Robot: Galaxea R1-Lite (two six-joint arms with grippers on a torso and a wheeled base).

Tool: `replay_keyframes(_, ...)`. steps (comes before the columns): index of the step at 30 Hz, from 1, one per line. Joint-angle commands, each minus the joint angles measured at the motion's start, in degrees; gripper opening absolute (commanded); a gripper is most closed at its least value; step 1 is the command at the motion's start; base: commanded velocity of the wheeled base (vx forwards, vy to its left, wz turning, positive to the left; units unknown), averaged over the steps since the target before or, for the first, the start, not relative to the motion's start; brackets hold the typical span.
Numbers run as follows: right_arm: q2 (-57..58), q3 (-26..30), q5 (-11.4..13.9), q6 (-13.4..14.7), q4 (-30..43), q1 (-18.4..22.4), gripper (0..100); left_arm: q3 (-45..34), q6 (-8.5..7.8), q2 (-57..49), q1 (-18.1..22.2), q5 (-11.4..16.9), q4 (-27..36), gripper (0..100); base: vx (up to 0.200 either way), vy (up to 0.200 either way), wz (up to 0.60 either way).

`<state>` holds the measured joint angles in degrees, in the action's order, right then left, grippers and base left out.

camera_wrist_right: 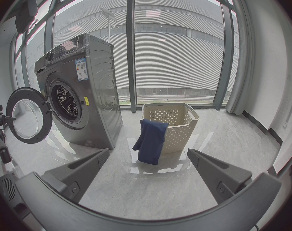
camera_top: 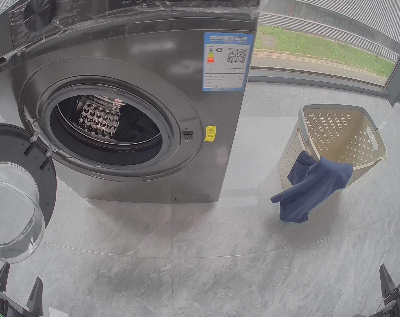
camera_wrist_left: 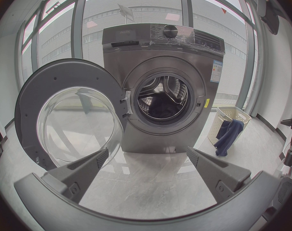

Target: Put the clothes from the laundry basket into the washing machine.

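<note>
Grey washing machine on a tiled floor, round door swung wide open toward the robot's left, dark fabric lying inside the drum. Well apart to its right, cream laundry basket with a navy garment draped over the near rim, hanging down outside. Left claw and right claw low in front, both spread open, holding nothing.

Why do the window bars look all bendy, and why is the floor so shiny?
Left wrist view: the wide lens bows the window bars toward the edges, with dark rounded corners. Right wrist view: same bowing; the glossy floor mirrors the laundry basket. Head view: daylight gleams on the floor beside the washing machine, and its plastic film glints.
</note>
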<state>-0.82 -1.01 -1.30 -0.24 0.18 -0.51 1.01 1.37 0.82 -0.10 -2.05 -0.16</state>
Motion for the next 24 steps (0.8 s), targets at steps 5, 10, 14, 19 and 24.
replay_keyframes(5,0.8,0.9,0.1,0.1,0.0,0.0,100,-1.0,0.04,-0.3,0.0,-0.1,0.0,100,0.0,-0.2,0.0)
replay_keyframes(10,0.8,0.9,0.0,0.1,0.0,0.1,100,-1.0,-0.49,-0.3,0.1,0.1,0.1,100,0.0,-0.2,0.0)
replay_keyframes(14,0.8,0.9,0.1,0.1,0.0,0.1,100,-1.0,-0.49,-0.3,0.1,0.1,0.0,100,0.0,-0.2,0.0)
replay_keyframes(19,0.8,0.9,0.1,0.1,0.0,0.1,100,-1.0,-0.66,-0.3,0.0,0.1,0.1,100,0.0,-0.2,0.0)
replay_keyframes(24,0.8,0.9,0.1,-0.1,0.0,0.1,100,-1.0,-0.57,-0.3,0.1,0.1,0.0,100,0.0,-0.2,0.0)
